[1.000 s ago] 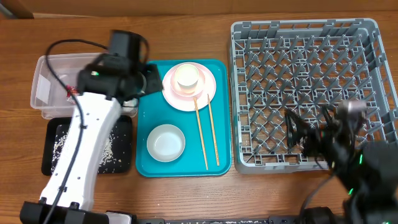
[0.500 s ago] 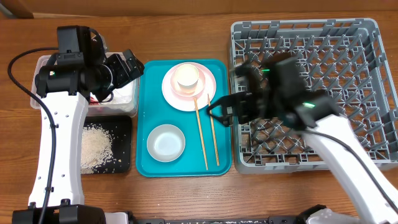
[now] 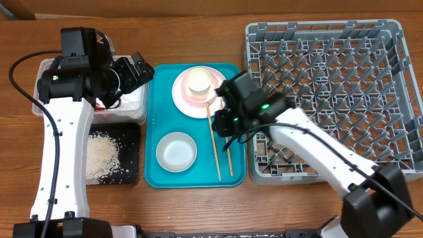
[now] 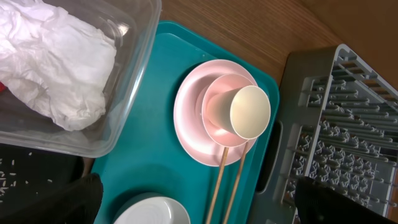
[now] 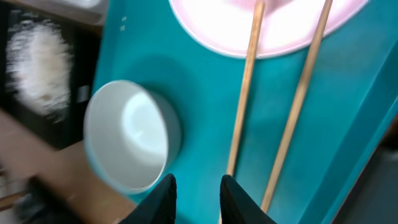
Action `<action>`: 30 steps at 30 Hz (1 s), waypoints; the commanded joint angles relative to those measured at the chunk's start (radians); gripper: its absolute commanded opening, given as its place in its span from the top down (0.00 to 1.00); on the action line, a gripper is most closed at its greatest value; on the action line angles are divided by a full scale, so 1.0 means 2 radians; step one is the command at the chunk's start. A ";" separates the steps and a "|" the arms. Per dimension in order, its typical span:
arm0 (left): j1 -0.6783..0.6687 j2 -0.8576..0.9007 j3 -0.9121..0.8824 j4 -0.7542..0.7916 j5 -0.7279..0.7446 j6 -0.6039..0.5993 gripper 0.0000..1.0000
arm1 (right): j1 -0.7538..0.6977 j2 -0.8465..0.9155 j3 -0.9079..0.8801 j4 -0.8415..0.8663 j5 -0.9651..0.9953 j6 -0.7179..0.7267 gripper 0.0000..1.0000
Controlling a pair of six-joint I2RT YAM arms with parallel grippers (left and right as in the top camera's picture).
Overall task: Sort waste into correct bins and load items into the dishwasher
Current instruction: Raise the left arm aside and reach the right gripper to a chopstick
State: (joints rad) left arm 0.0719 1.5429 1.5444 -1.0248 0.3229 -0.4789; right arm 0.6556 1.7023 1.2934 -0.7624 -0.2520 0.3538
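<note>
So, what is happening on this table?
Two robot arms are clearing a meal. The napkin lies in the clear tub, rice on the black tray. The left end effector hangs open by the tub. The right end effector is low over the teal tray, jaws narrow above the chopsticks; nothing is gripped yet. The plate, cup and grey-white bowl sit on that tray. The dish rack looks unloaded.
</note>
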 commanded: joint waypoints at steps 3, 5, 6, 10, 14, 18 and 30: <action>0.001 -0.003 0.013 0.000 0.007 0.004 0.00 | 0.051 0.020 0.005 0.035 0.142 0.009 0.75; 0.001 -0.003 0.013 0.001 0.007 0.004 0.00 | 0.065 0.027 0.001 0.044 0.169 0.009 0.75; 0.001 -0.003 0.013 0.001 0.007 0.004 0.00 | 0.071 0.031 0.001 0.046 0.183 0.009 0.75; 0.001 -0.003 0.013 0.001 0.007 0.004 0.00 | 0.082 0.050 -0.001 0.054 0.205 0.009 0.75; 0.001 -0.003 0.013 0.000 0.007 0.004 0.00 | 0.082 0.058 -0.015 0.081 0.205 0.011 0.75; 0.001 -0.003 0.013 0.001 0.007 0.004 0.00 | 0.081 0.065 -0.017 0.094 0.205 0.011 0.74; 0.001 -0.003 0.013 0.001 0.007 0.004 0.00 | 0.078 0.106 -0.018 0.117 0.228 0.022 0.72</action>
State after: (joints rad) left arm 0.0719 1.5429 1.5444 -1.0248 0.3229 -0.4789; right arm 0.8181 1.8893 1.2663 -0.5377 0.1513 0.3679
